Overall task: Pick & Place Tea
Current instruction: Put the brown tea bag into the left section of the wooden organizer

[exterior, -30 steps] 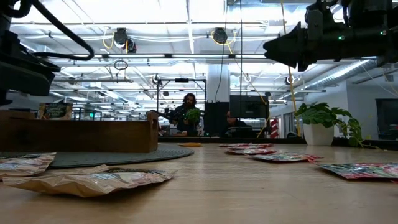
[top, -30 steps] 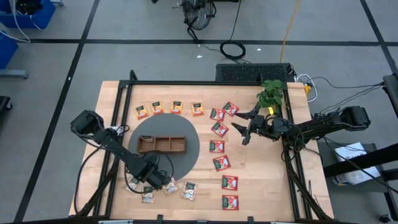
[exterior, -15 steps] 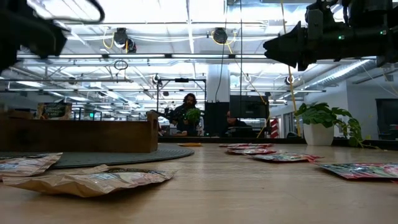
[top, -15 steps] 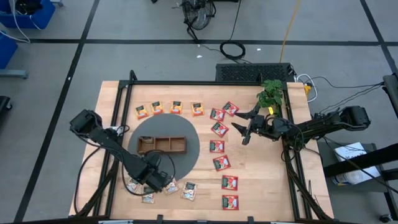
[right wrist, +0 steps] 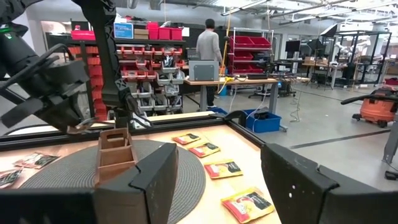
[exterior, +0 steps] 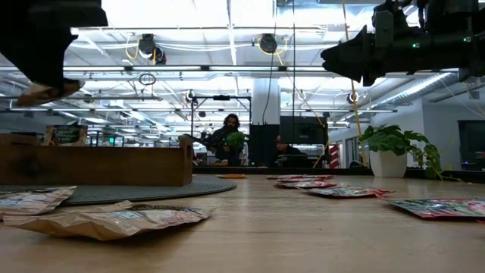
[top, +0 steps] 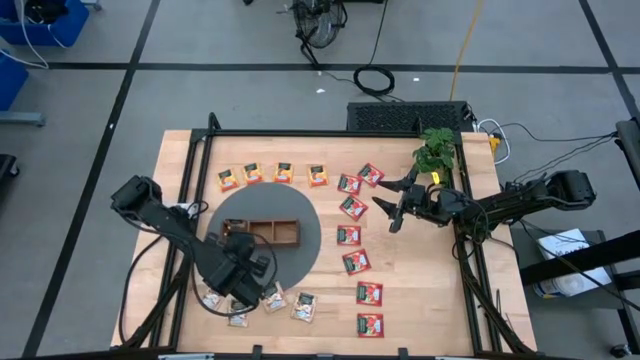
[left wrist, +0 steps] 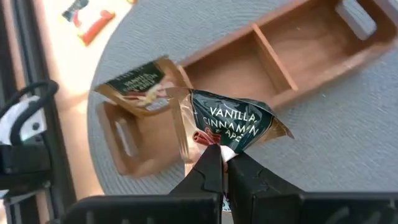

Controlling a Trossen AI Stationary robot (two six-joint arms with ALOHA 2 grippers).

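Note:
My left gripper hangs over the grey round mat near the wooden tray, shut on a white-and-green tea packet. A second packet of that kind shows at the tray's end compartment, tilted against its wall. Other white-and-green packets lie flat near the table's near edge. The orange-yellow packets lie in a row on the far side. The red packets lie in a column to the right of the mat. My right gripper is open and waits in the air right of the red column. My left gripper pinches the white-and-green packet by one corner between its two fingertips. The fingers come from above, pointing down. The packet is lifted clear of the table, crumpled, and sticks out beyond the fingertips above the tray.
The tray sits on a dark grey round mat. A potted plant stands at the far right corner. A black frame runs along the table's edges. Bare wood lies between the red column and the right rail. People stand in the room beyond.
My left gripper has risen from the near packets and moved a little toward the tray, carrying the white-and-green packet up clear of the table. The right arm has kept still.

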